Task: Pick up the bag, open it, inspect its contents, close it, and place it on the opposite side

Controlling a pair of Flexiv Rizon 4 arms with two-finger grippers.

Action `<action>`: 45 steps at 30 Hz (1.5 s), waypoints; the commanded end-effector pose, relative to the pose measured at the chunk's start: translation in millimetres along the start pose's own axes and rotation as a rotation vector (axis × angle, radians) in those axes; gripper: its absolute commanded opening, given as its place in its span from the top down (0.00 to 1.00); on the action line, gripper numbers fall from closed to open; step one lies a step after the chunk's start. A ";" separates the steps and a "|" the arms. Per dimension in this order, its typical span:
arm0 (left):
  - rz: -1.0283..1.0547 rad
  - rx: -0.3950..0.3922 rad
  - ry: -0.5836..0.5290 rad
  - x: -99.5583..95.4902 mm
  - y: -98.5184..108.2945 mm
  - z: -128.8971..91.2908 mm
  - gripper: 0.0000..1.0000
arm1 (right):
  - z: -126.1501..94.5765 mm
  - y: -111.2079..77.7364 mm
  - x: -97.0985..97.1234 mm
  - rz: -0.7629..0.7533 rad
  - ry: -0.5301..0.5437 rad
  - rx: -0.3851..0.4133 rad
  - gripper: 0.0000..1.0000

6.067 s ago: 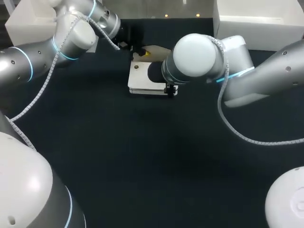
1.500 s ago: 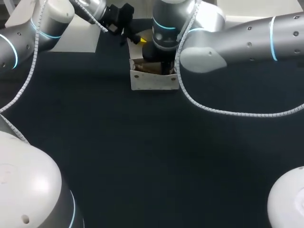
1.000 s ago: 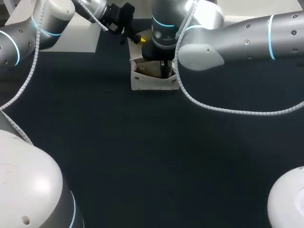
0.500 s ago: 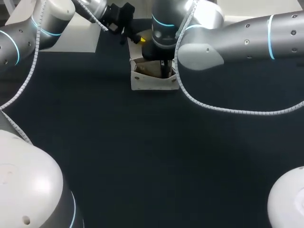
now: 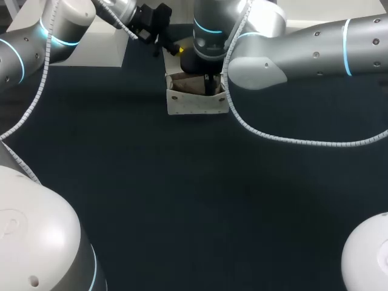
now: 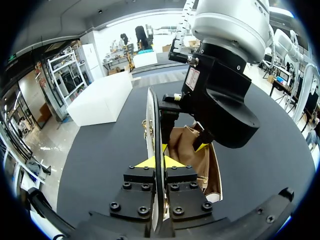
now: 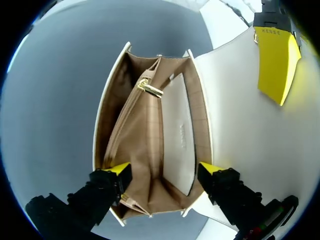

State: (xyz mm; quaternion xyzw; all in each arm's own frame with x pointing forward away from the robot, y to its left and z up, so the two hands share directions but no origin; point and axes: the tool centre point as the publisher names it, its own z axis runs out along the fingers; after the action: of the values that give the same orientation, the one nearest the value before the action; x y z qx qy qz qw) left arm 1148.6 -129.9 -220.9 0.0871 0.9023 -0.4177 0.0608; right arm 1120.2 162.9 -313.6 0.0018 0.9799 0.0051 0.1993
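**Bag (image 5: 197, 102) open under our right gripper, flap pinched by our left**

Our left gripper (image 6: 155, 162) has its two yellow tips closed together on the edge of the white flap (image 6: 151, 115). The flap stands upright and runs straight ahead from between the fingers. Just beyond it, our right gripper (image 7: 164, 170) points down into the bag's mouth. Its fingers are spread wide, one yellow tip at each long wall of the opening, with nothing clamped between them. We cannot tell whether the tips press on the walls.

From the right wrist the bag lies directly below the gripper with its mouth gaping. We see a tan lining (image 7: 120, 115), a zip with a gold zip pull (image 7: 150, 88) near the end farthest from the fingers, and a white inner panel (image 7: 178, 135) standing along the flap side.

In the head view the white bag stands upright on the dark table (image 5: 182, 200), toward its far edge and near the middle. Our right arm comes in over it, and our left gripper is at its far left corner.
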 end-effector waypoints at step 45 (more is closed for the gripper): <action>0.094 -0.138 -0.319 -44.2 69.2 49.1 1.00 | -39.6 -2.1 41.9 0.071 -0.358 -0.037 1.00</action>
State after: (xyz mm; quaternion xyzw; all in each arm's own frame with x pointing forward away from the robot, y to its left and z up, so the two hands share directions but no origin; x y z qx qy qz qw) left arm 1205.9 -127.8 -284.2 0.0597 0.9107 -0.3483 0.2137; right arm 1069.1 160.9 -282.9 0.0314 0.9384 0.0287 0.3429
